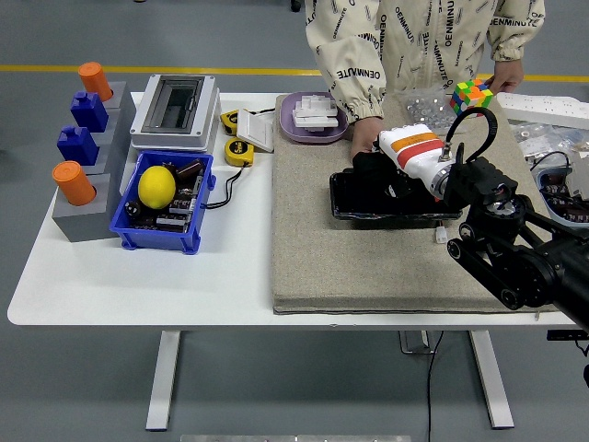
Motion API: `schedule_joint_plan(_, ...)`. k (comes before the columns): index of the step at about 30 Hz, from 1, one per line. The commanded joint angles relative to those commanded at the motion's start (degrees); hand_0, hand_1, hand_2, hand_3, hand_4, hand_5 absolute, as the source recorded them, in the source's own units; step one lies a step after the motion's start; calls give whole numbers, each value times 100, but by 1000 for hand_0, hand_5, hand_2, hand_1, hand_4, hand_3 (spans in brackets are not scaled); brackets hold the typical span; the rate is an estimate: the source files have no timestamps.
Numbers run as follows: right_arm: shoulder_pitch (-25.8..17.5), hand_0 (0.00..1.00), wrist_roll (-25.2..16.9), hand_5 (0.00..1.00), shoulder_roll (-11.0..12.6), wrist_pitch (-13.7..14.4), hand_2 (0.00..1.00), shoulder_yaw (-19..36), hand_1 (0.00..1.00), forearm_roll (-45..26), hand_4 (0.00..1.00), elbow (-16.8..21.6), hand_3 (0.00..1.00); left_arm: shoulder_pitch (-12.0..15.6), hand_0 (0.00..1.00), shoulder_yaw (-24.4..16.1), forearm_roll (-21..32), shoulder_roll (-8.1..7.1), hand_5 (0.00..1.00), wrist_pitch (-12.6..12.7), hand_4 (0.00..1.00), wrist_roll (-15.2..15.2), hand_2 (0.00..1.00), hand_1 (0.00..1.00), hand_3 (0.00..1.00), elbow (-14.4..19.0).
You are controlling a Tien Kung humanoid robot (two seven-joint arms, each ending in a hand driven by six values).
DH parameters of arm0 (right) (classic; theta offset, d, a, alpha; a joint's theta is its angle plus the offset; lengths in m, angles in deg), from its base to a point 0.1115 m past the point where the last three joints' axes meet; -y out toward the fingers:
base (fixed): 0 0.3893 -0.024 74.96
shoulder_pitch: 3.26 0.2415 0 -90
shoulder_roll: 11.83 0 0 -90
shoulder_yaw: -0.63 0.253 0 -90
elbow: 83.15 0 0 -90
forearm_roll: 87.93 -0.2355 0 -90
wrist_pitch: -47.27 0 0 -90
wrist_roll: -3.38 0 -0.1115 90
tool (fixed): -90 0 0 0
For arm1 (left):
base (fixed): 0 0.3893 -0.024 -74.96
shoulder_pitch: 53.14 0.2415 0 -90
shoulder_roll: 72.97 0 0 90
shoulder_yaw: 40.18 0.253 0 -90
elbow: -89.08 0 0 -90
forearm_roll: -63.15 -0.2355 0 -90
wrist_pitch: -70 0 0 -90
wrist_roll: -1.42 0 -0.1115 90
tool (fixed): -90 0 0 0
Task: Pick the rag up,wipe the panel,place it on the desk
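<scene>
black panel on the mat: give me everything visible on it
The black panel is a glossy, dark, roughly rectangular slab lying flat on the grey felt mat, long side running left-right, in the mat's upper middle. The right hand rests on its upper left part; a rag is not distinguishable against the black surfaces. A person's hand sits at its far left edge, apparently steadying it. A small white piece lies just off its near right corner.

Right arm (515, 253): black, jointed, looped black cable
Wrist cuff (414, 152): white, orange band
Person's jacket (414, 41): cream, black lettering
</scene>
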Motion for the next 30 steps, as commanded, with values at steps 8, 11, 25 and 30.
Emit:
schedule_joint_plan(8, 36, 220, 31, 32, -211, -13, 377, -107, 311, -12, 909, 166, 374, -8, 604, 30, 7, -7, 444, 0, 635, -1, 636, 636, 560, -1)
schedule_joint_plan(11, 39, 220, 37, 32, -311, -18, 377, -157, 311, -32, 909, 193, 374, 5, 604, 45, 12, -11, 444, 0, 635, -2, 636, 636, 560, -3)
schedule_joint_plan(25, -2, 223, 32, 32, -324, -18, 377, -345, 311, -49, 910, 64, 374, 41, 603, 87, 29, -25, 443, 0, 634, -2, 636, 635, 560, -7)
schedule_joint_plan(30, -45, 221, 37, 32, -160, -24, 377, -231, 311, -2, 910, -129, 375, 45, 604, 92, 27, -23, 443, -1, 634, -3, 637, 636, 560, -6)
